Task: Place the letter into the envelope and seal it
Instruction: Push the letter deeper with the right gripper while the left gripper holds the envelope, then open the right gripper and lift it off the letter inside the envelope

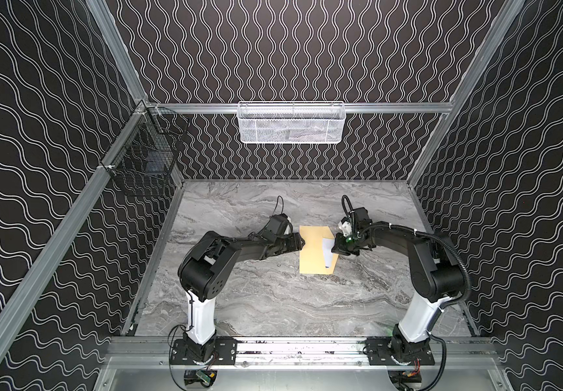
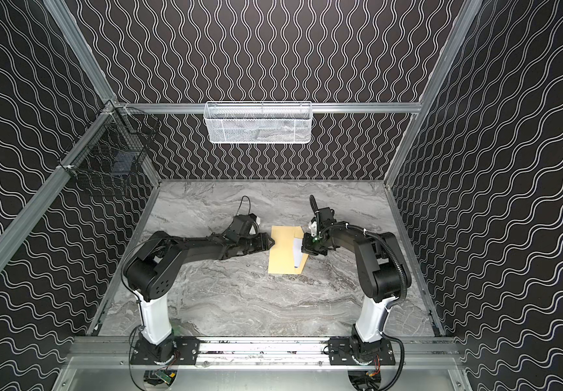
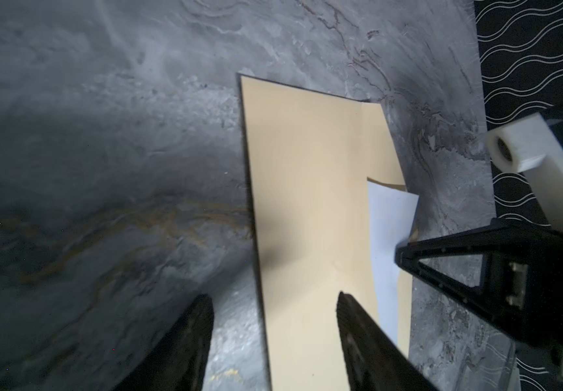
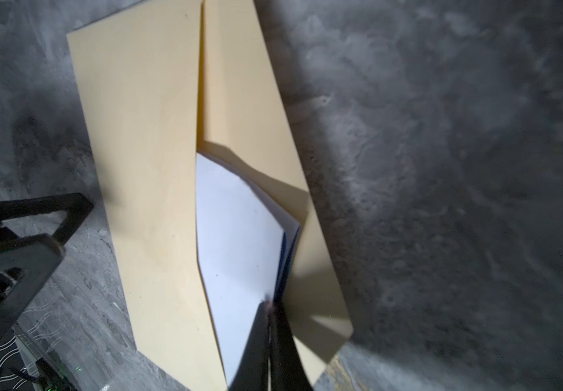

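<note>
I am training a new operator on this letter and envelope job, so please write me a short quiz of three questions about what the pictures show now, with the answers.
1. Choose one: the right gripper pinches A) the letter; B) a pen; C) nothing.
2. Is the left gripper, at the envelope, open or shut?
3. True or false: the letter lies fully inside the envelope.
Key: 1 A. 2 Open. 3 False: part of it sticks out.
</note>
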`<state>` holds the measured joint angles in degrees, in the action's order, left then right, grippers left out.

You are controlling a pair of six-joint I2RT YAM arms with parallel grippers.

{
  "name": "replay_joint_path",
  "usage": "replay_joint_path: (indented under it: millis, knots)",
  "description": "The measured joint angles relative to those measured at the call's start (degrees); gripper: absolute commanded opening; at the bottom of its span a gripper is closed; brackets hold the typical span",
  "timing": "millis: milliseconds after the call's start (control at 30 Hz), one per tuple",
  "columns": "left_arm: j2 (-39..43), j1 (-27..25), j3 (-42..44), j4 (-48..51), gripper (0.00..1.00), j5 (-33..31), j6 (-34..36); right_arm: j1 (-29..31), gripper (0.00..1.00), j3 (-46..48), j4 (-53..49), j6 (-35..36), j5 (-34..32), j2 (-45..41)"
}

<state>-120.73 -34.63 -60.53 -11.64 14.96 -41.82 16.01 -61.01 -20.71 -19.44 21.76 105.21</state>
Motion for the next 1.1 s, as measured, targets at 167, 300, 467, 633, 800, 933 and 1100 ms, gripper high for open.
replay_joint_path:
  millis: [167,300,467,633,800,933,1100]
  knots:
    - [-2.95,-0.22,-1.36,-4.31,0.6,1.86,-0.46,0.44,0.0,-0.94,-0.02,0.02,0.15,0.79]
    - [-4.0,-0.46,-1.44,-6.6,0.58,2.36,-0.7,0.59,0.0,-1.77,-0.02,0.04,0.2,1.4]
    - [-5.51,-1.2,-2.56,-7.91,0.56,2.86,-0.68,1.44,0.0,-3.06,-0.2,0.46,0.28,2.71]
    - [-5.88,-1.44,-2.58,-8.66,0.55,3.04,-0.68,1.79,0.0,-4.28,-0.22,0.5,0.39,3.74]
    - [-5.66,-1.44,-2.01,-9.25,0.55,2.97,-0.66,1.77,0.0,-4.22,0.15,0.44,1.14,4.44]
    - [-5.66,-1.44,-2.03,-9.2,0.55,2.99,-0.66,1.77,0.09,-4.13,0.22,0.46,1.03,4.42]
    - [-5.55,-1.49,-1.99,-9.14,0.54,3.06,-0.66,1.88,0.31,-3.32,-0.33,-0.04,-1.53,1.9]
